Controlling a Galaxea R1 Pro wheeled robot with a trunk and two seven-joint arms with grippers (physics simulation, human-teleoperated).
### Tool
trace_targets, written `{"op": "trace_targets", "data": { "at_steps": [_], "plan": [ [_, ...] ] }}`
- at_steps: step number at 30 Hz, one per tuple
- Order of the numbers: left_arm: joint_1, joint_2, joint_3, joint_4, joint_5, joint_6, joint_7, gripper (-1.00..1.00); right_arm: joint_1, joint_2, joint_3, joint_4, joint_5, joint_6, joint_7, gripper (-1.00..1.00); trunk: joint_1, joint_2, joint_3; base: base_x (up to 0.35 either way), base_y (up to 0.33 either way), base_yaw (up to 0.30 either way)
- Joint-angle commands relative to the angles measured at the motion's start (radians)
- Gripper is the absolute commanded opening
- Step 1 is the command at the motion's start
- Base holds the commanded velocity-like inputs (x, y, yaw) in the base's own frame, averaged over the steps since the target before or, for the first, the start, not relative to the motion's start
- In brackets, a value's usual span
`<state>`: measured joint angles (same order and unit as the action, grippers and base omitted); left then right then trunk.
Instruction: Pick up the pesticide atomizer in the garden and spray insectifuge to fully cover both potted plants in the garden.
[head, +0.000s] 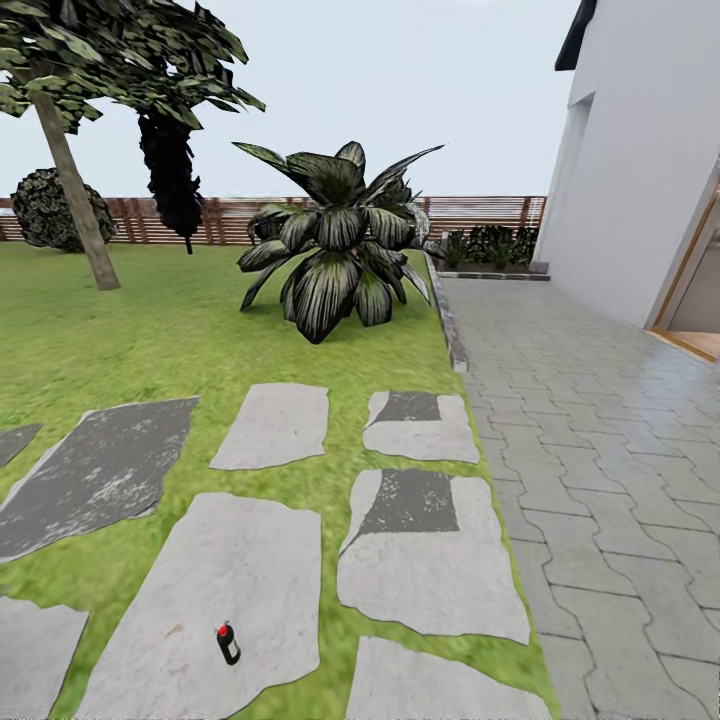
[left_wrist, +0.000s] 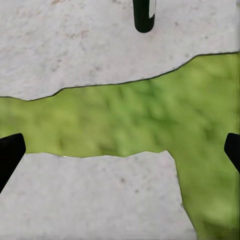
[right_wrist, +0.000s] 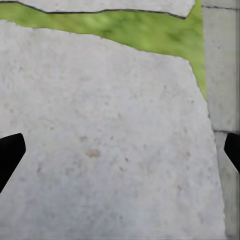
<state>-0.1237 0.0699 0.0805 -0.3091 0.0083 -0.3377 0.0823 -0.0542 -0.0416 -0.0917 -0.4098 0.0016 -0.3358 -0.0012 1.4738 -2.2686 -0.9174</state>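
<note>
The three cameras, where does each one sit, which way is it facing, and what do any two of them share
Head view: high on the robot, facing forward over the lawn to the fence; atomizer on a stepping stone.
Left wrist view: on the left arm, facing down at stone and grass; dark fingertips at both edges.
Right wrist view: facing down at stone; fingertips likewise.
Shared: the atomizer's base also shows in the left wrist view.

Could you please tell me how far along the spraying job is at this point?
Nothing looks done yet. The pesticide atomizer stands ungrasped on a stepping stone in the lawn. Both the left gripper and right gripper are open and empty above the ground. Grasping the atomizer and spraying both plants remain.
</note>
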Motion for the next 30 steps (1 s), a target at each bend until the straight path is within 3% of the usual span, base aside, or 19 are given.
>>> {"op": "trace_targets", "data": {
  "at_steps": [1, 7, 11, 16, 22, 30],
  "plan": [
    [-0.003, 0.001, 0.002, -0.002, 0.001, -0.002, 0.000, 1.00, -0.001, -0.003, -0.003, 0.001, 0.001, -0.003, -0.001, 1.00, 0.000, 0.000, -0.001, -0.017, -0.011, 0.000],
    [-0.037, -0.005, 0.000, -0.021, 0.000, -0.001, -0.002, 1.00, -0.001, -0.009, -0.002, -0.056, 0.001, -0.002, 0.000, 1.00, 0.000, 0.000, -0.001, -0.006, -0.004, 0.000],
    [-0.142, -0.009, -0.003, -0.025, -0.004, 0.014, -0.004, 1.00, -0.002, -0.011, -0.002, -0.253, 0.002, 0.004, 0.001, 1.00, 0.000, 0.000, -0.001, 0.000, 0.000, 0.000],
    [-0.216, -0.005, -0.005, -0.024, -0.005, 0.018, -0.004, 1.00, -0.018, -0.011, -0.003, -0.451, 0.002, 0.030, -0.001, 1.00, 0.000, 0.000, -0.001, 0.000, 0.000, 0.000],
    [-0.225, 0.001, 0.001, -0.028, -0.002, 0.004, -0.001, 1.00, -0.080, -0.013, -0.008, -0.572, 0.000, 0.184, 0.000, 1.00, 0.000, 0.000, -0.001, 0.000, 0.000, 0.000],
    [-0.218, 0.003, -0.007, -0.029, -0.012, 0.000, -0.004, 1.00, -0.090, -0.013, -0.004, -0.608, 0.003, 0.219, 0.003, 1.00, 0.000, 0.000, -0.001, 0.000, 0.000, 0.000]
  ]
}}
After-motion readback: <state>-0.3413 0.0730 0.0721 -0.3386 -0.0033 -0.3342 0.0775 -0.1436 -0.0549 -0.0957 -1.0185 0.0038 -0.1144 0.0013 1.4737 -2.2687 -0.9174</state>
